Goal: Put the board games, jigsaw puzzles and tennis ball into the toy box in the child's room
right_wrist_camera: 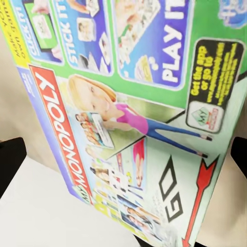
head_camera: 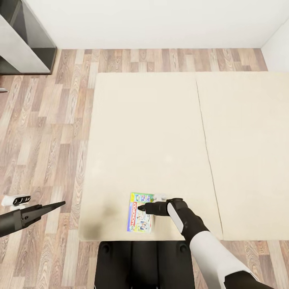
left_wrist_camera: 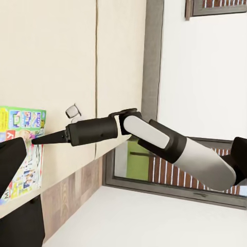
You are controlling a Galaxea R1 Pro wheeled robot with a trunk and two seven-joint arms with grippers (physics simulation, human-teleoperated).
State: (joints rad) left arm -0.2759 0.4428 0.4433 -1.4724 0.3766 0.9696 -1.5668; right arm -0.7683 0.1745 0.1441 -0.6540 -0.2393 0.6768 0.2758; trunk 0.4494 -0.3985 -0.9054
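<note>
One board game (head_camera: 139, 212), a green-white Monopoly box with a red band, lies flat on the beige bed (head_camera: 160, 132) near its front edge. My right gripper (head_camera: 141, 208) hovers close over the box's middle, pointing left across it. In the right wrist view the cover (right_wrist_camera: 134, 103) spans the gap between the spread fingers (right_wrist_camera: 10, 164), so that gripper is open with nothing held. The left wrist view shows the right gripper (left_wrist_camera: 38, 138) from the side, tip at the game (left_wrist_camera: 23, 149). My left gripper (head_camera: 60, 204) is open over the floor, left of the bed.
A dark cabinet (head_camera: 24, 40) stands at the far left by the wall. Wood floor (head_camera: 48, 132) runs left of the bed, with my left wrist camera above it. My base (head_camera: 144, 261) abuts the bed.
</note>
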